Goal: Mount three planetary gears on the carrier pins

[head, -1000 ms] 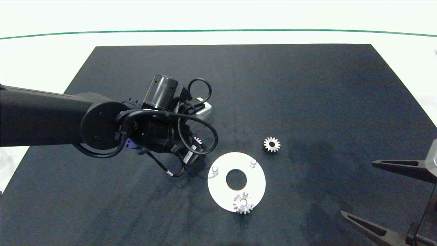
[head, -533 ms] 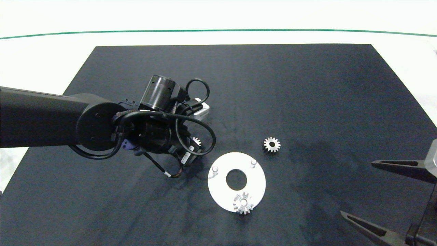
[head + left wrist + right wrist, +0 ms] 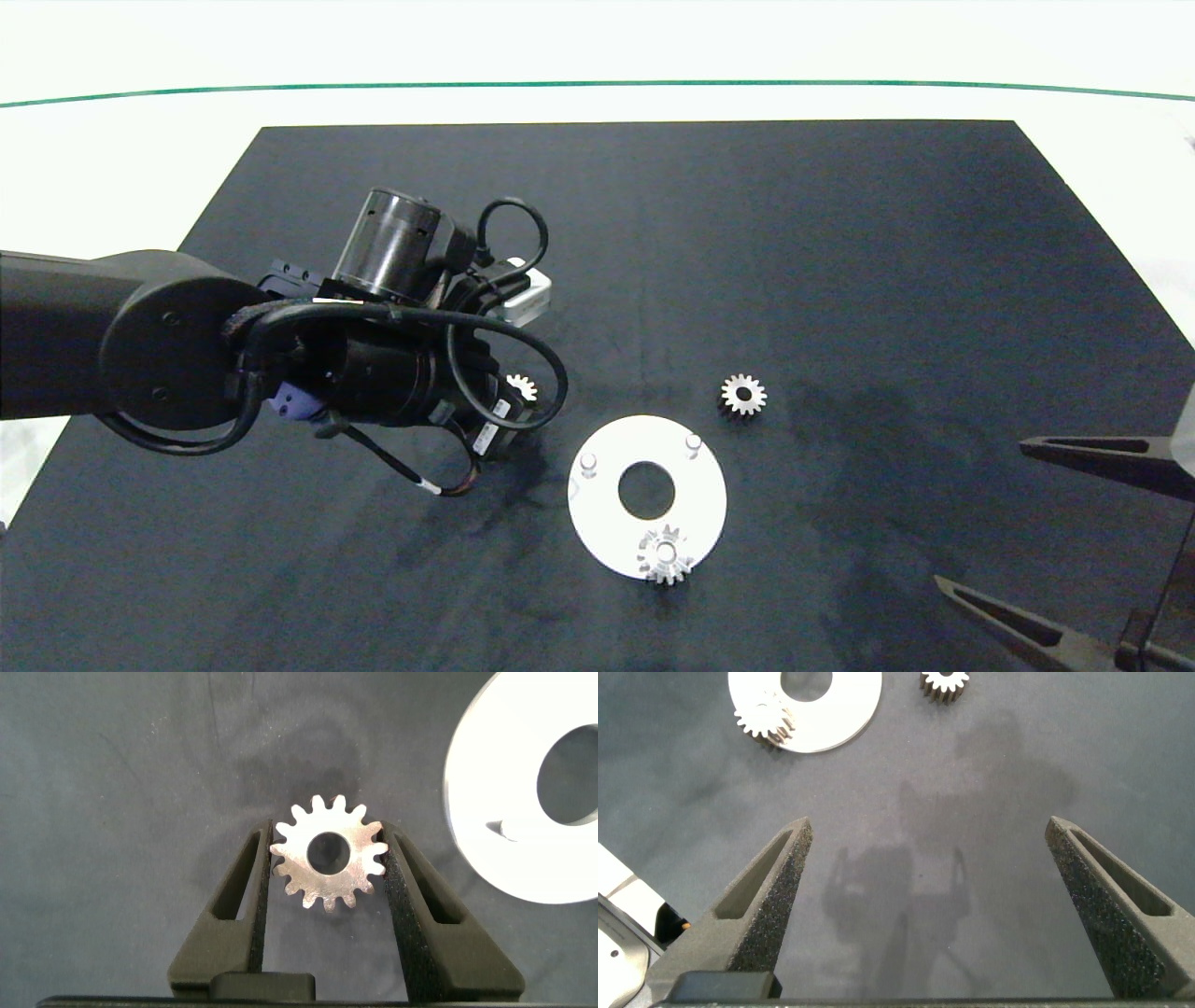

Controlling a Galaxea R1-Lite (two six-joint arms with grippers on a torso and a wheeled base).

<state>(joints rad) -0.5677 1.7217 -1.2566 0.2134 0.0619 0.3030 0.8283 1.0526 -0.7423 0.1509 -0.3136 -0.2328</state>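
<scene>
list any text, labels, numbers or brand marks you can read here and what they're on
None can be read.
Small white tags on the left arm's cables: too small to read.
The planetary gears, the white disc with the carrier pins, and the black mat: no marks visible.

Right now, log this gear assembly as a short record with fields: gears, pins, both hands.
surface: black mat
carrier disc: white ring flat on the mat, three pins standing
gear installed: one, on the pin nearest the camera
pins bare: two
gear held: one, flat between the left hand fingers, beside the disc
gear loose: one, on the mat just beyond the disc
right hand: open, holding nothing, off to the mat's right side
</scene>
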